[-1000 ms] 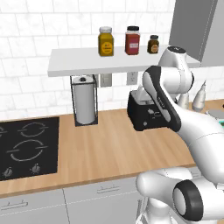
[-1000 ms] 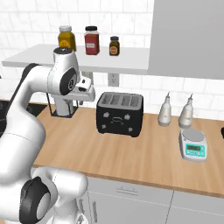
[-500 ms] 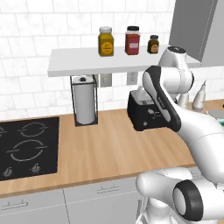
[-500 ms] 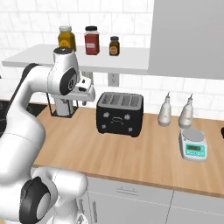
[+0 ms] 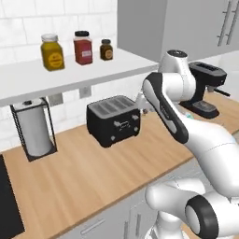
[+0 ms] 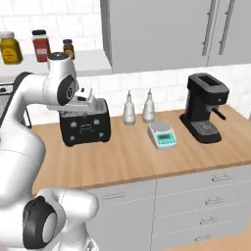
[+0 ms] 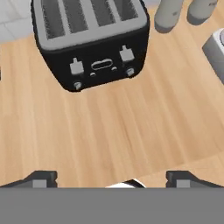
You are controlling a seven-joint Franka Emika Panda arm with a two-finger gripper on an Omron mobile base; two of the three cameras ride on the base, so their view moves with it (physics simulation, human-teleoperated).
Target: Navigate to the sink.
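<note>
Hanging over the light wooden worktop (image 6: pixel 147 162), the robot's two-finger gripper (image 7: pixel 111 178) has its dark fingertips (image 7: pixel 40 178) set wide apart with nothing between them. The hand view looks down on a black four-slot toaster (image 7: pixel 92 41) with a grey top, its front levers and knobs facing the camera.

The toaster (image 5: pixel 114 120) stands near the back edge of the worktop, under a white wall shelf (image 5: pixel 70 77). Three jars sit in a row on the shelf. A pale-lidded jar of yellow contents (image 5: pixel 52 52) is farthest left. A black-lidded jar of red contents (image 5: pixel 82 47) comes next. A small dark brown jar (image 5: pixel 106 49) is nearest the tall grey wall cabinets (image 6: pixel 157 34).

Below the shelf's left part, a black wire holder keeps a white paper-towel roll (image 5: pixel 33 133) upright at the back edge. A flat black cooktop (image 5: pixel 8 200) lies at the worktop's left end.

To the right of the toaster, two grey pointed bottles (image 6: pixel 129 109) stand side by side against the wall. A small white scale with a teal front (image 6: pixel 161 135) sits just in front of them. A black coffee machine (image 6: pixel 205 108) stands near the right end. Grey drawers (image 6: pixel 196 196) run below the front edge.
</note>
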